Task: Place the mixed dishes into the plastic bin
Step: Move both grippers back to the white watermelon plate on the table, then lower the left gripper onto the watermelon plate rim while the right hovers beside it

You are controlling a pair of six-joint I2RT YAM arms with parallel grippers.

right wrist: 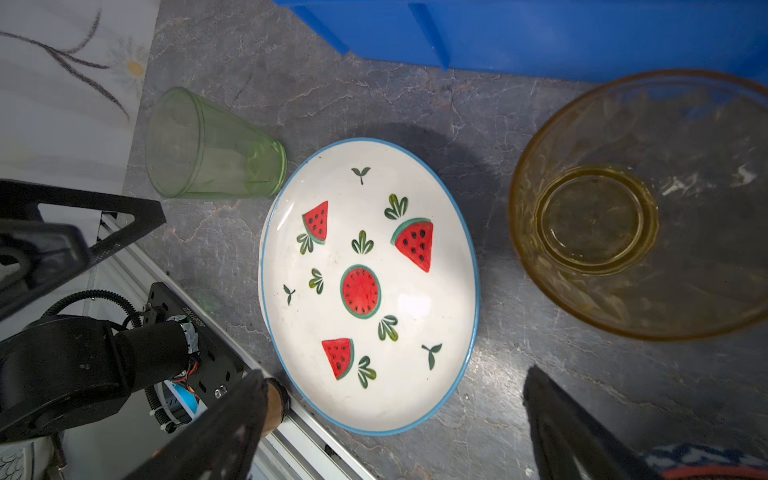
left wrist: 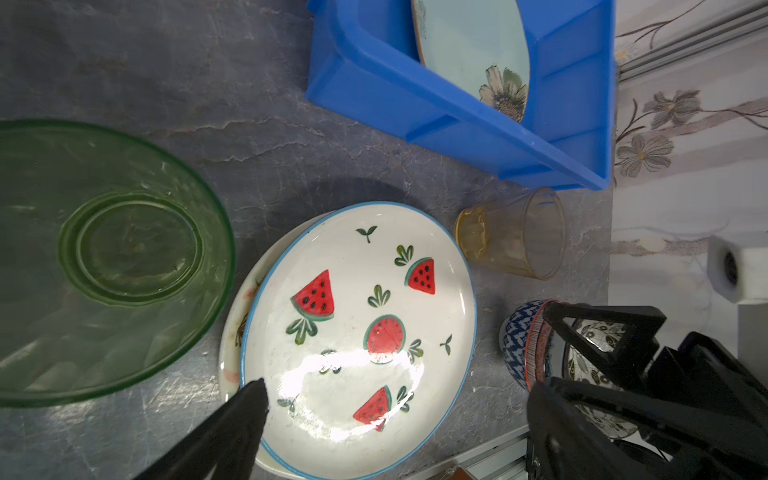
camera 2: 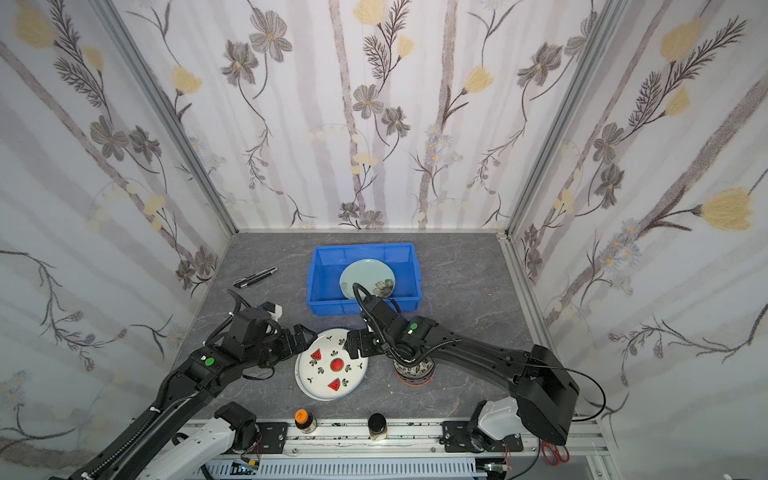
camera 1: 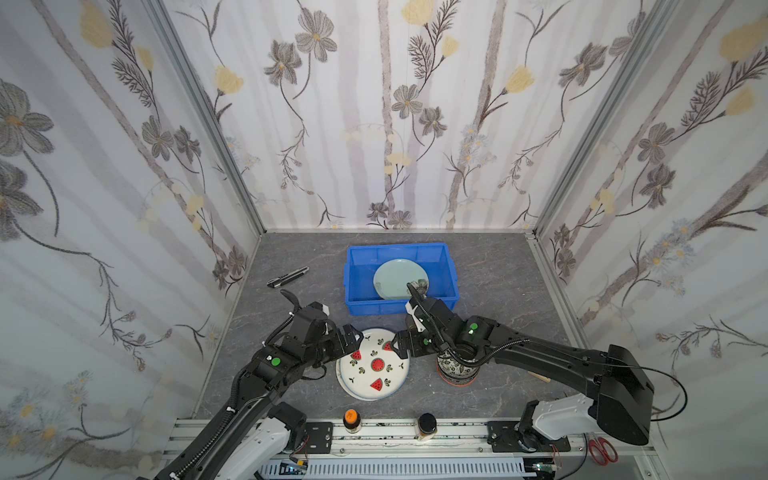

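The white watermelon plate [camera 1: 374, 365] [camera 2: 332, 363] lies on a cream plate [left wrist: 232, 345] at the table's front middle. My left gripper [camera 1: 351, 336] [left wrist: 395, 415] is open at the plate's left edge, well above it. My right gripper [camera 1: 399, 345] [right wrist: 395, 415] is open at its far right edge. In the wrist views a green tumbler [right wrist: 212, 149] stands left of the plate and an amber tumbler [left wrist: 515, 232] right of it; the arms hide both from above. Stacked bowls [camera 1: 455, 370] sit under the right arm. A pale green plate [camera 1: 399, 274] leans inside the blue plastic bin [camera 1: 399, 247].
A black pen-like tool [camera 1: 288, 277] lies left of the bin. Two small jars [camera 1: 351, 419] [camera 1: 427, 426] stand on the front rail. Red scissors [camera 1: 602, 451] lie at the front right. Papered walls close the table in on three sides.
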